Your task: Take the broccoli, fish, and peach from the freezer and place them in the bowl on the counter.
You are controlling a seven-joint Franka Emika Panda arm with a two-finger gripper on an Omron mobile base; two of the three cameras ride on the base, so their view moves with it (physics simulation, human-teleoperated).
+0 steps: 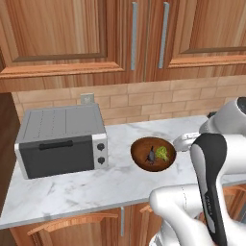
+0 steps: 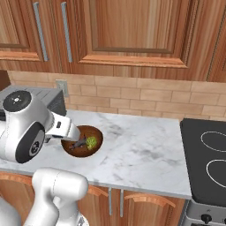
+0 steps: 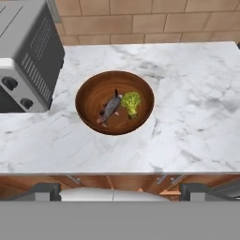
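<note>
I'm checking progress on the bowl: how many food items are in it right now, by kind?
Fish: 1
Broccoli: 1
Peach: 0
Total in the bowl: 2

**Counts of items in the kitchen scene**

One bowl (image 3: 93, 89) stands on one counter (image 3: 197, 122). The bowl holds two items: one fish (image 3: 110, 108) and one broccoli (image 3: 131, 102). One toaster oven (image 1: 60, 141) stands on the same counter; its front carries two knobs (image 1: 101, 153) and one bar handle (image 1: 55, 144). One wall outlet (image 1: 87, 98) is set in the brick backsplash. The upper cabinets show two vertical bar handles (image 1: 134, 36). One stove (image 2: 207, 163) adjoins the counter, with two ring burners (image 2: 215, 141) marked on its top.
</note>
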